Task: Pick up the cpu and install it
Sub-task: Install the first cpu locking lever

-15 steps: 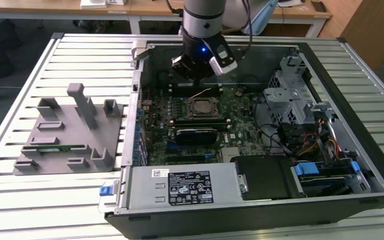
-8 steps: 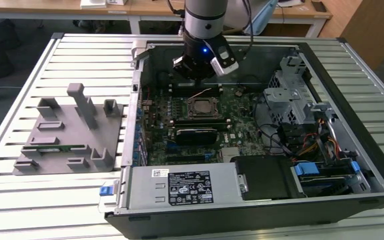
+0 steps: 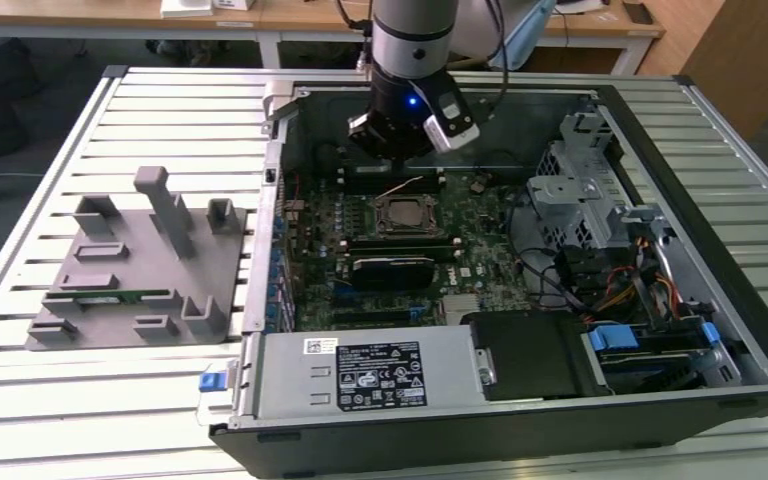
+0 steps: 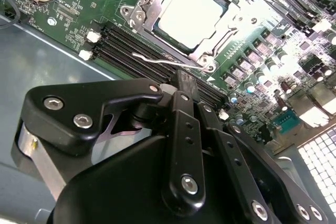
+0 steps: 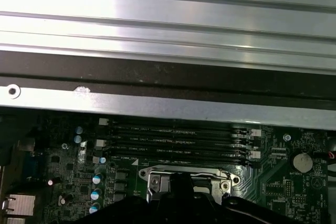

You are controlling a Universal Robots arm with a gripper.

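Observation:
The cpu (image 4: 191, 14), a silvery-white square, lies flat in the metal-framed socket (image 4: 144, 3) on the green motherboard; in the exterior view the cpu (image 3: 402, 214) sits mid-board inside the open computer case. My gripper (image 4: 185, 80) hangs just behind the socket, its black fingers shut with nothing between them, the tip close above the thin wire socket lever (image 4: 157, 60). The exterior view shows the gripper (image 3: 395, 158) over the board's rear part, a little beyond the socket. In the first wrist view the gripper (image 5: 181, 184) covers part of the socket frame (image 5: 155, 182).
Black memory slots (image 5: 178, 140) run between the socket and the case's rear wall (image 5: 168, 103). A black block (image 3: 391, 270) sits in front of the socket. A drive cage (image 3: 584, 190) and cables stand at the exterior view's right, a power supply (image 3: 357, 375) in front. A grey fixture plate (image 3: 131, 270) holds a green memory stick (image 3: 117, 296).

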